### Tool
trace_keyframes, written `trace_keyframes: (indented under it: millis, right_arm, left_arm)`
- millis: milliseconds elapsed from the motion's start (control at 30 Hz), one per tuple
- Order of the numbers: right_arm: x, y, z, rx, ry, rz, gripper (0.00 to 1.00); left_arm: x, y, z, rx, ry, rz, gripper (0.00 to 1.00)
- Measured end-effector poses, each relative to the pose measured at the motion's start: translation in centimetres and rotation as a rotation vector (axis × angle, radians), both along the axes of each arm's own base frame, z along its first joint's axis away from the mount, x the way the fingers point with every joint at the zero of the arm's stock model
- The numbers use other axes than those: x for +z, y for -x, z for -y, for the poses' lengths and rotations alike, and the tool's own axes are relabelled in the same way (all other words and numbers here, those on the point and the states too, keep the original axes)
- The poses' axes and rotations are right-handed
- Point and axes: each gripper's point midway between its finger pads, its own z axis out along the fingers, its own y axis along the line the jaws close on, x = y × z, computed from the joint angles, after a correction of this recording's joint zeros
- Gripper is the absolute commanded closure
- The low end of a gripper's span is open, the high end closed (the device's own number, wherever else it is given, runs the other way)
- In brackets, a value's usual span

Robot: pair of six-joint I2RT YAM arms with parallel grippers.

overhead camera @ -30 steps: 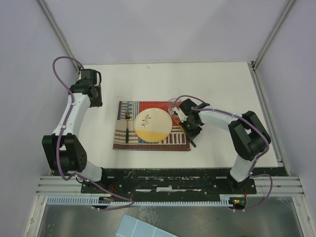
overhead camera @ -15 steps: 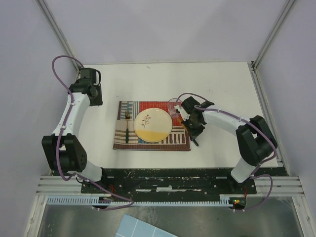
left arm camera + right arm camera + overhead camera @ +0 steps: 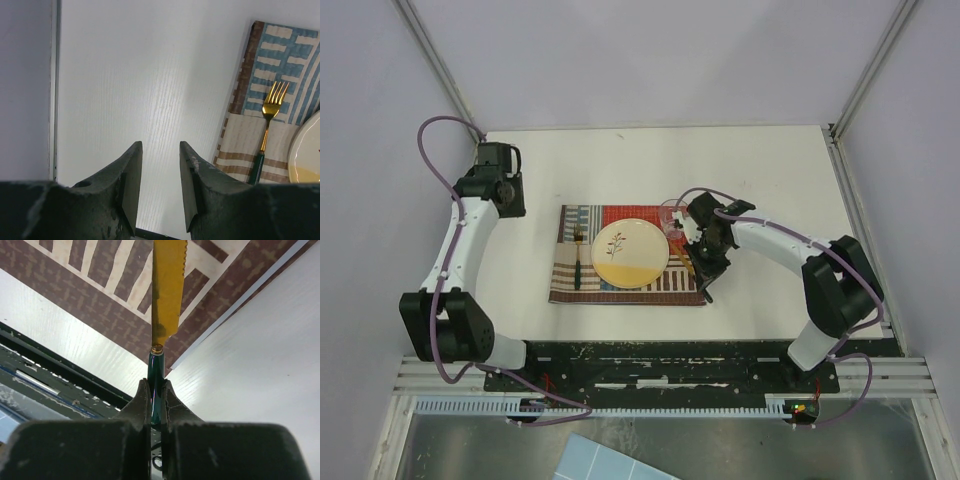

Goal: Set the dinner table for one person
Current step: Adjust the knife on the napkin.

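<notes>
The right jaws were clenched on the dark green handle [image 3: 156, 385] of a gold knife [image 3: 167, 290]. Its blade ran straight ahead of them over the brown-striped border of the placemat [image 3: 100, 305]. Bare white tabletop [image 3: 260, 340] lay beneath the jaws and off to their right. Whether the blade was already touching the cloth could not be told.

The step in hand looked like laying the knife down beside the plate [image 3: 631, 252], which sat just beyond the jaws on their left in the top view. Doing it well probably meant:

- bringing the knife low and flat before letting go, so that it would not drop or roll
- keeping it parallel to the fork [image 3: 270, 115] on the plate's far side
- setting it far enough in from the cloth's edge that the handle did not hang off onto the tabletop
- opening the jaws only once the knife's weight was resting, then drawing back along the handle's line so the fingers did not drag it askew

A pink glass [image 3: 670, 215] stood close behind the jaws near the wrist, so any sideways swing risked knocking it.

The left jaws were released, part open and grasping nothing, over bare tabletop, with the fork and placemat ahead to their right. They were well apart from the work and seemed best left there.
</notes>
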Motion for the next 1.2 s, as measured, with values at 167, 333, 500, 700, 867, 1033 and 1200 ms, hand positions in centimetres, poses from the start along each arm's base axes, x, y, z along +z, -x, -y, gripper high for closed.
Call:
trace_keyframes:
  millis: [167,333,500,700,867,1033,1200]
  right_arm:
    - [0.1,0.8,-0.6,-0.057,-0.023,-0.053,0.99]
    - [0.1,1.4,-1.0,-0.113,-0.043,-0.092,0.99]
    - [0.6,1.4,-1.5,-0.191,-0.065,-0.107,0.99]
    - [1.0,1.3,-1.8,-0.261,-0.071,-0.111,0.99]
    - [0.4,1.3,-1.5,-0.311,-0.048,-0.115,0.99]
    - [-0.1,1.3,-1.0,-0.344,-0.017,-0.112,0.99]
    - [-1.1,0.9,-0.9,-0.368,0.019,-0.123,0.99]
  left_arm:
    - [0.3,0.5,0.0,-0.001,0.0,0.011,0.58]
    - [0.2,0.6,0.1,-0.004,0.005,0.009,0.58]
    - [0.1,0.6,0.3,-0.009,0.012,0.007,0.58]
    - [0.1,0.7,0.3,-0.01,0.014,0.007,0.58]
    - [0.1,0.7,0.3,-0.011,0.014,0.008,0.57]
    - [0.1,0.7,0.3,-0.011,0.015,0.008,0.57]
    - [0.1,0.7,0.3,-0.011,0.015,0.008,0.57]
